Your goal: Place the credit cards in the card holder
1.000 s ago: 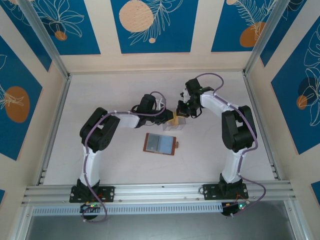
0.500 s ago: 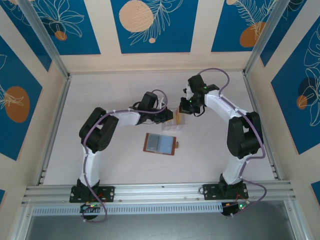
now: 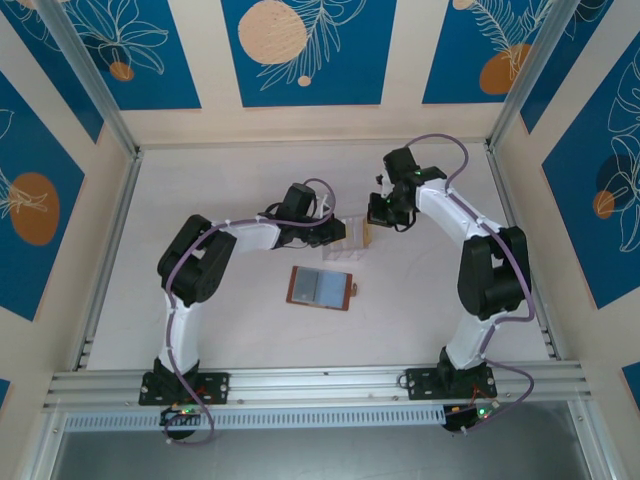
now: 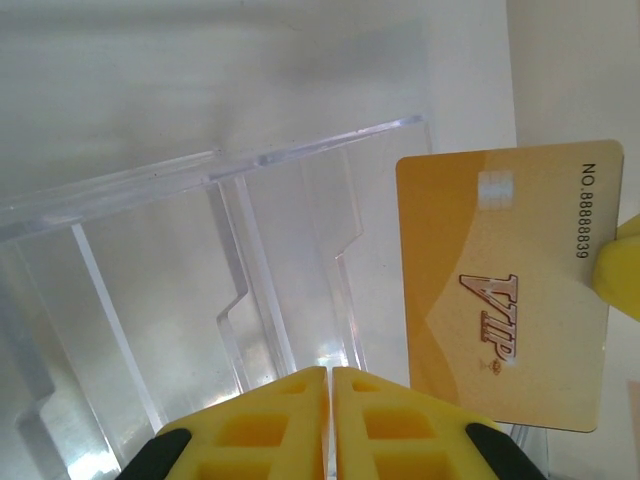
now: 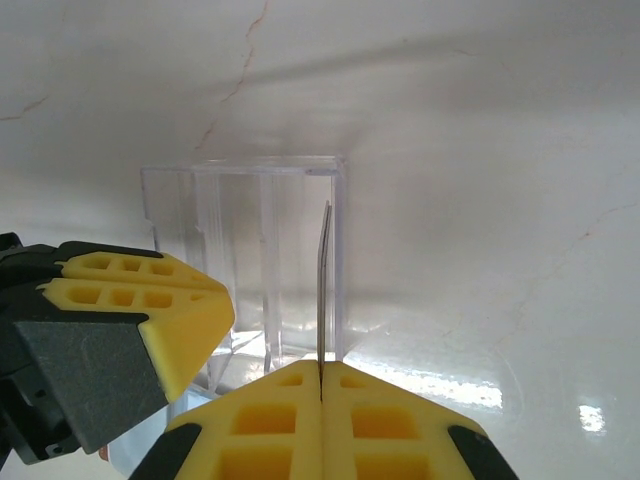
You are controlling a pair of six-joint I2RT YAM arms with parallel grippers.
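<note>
The right gripper [image 5: 320,372] had its jaws fully closed on 1 thin gold-yellow plastic credit card [image 4: 505,310] printed VIP, pinched along a single edge. The card stood upright on edge, just beside the end of the clear plastic slotted box [image 4: 200,260] that faced the right arm. The left gripper [image 4: 330,372] sat at the opposite end of that box with its jaws closed to a bare slit, holding nothing. The reddish-brown leather card holder [image 3: 320,288] lay open on the pale tabletop [image 3: 230,330], grey-blue pockets up, on the arm-base side of the box and apart from it, with nothing holding it.

The main risk looked like the grip itself: with so little of the card between the jaws, a bump against the box wall or a quick swing could have pivoted it or let it slip out. The card was also vertical while the pockets lay flat, so a poor tilt would likely have driven a corner into the pocket lip. Since the holder was loose, that push could have slid it away from the box rather than seating the card. If the left jaws bumped the box, it could have tipped or dragged toward the holder
</note>
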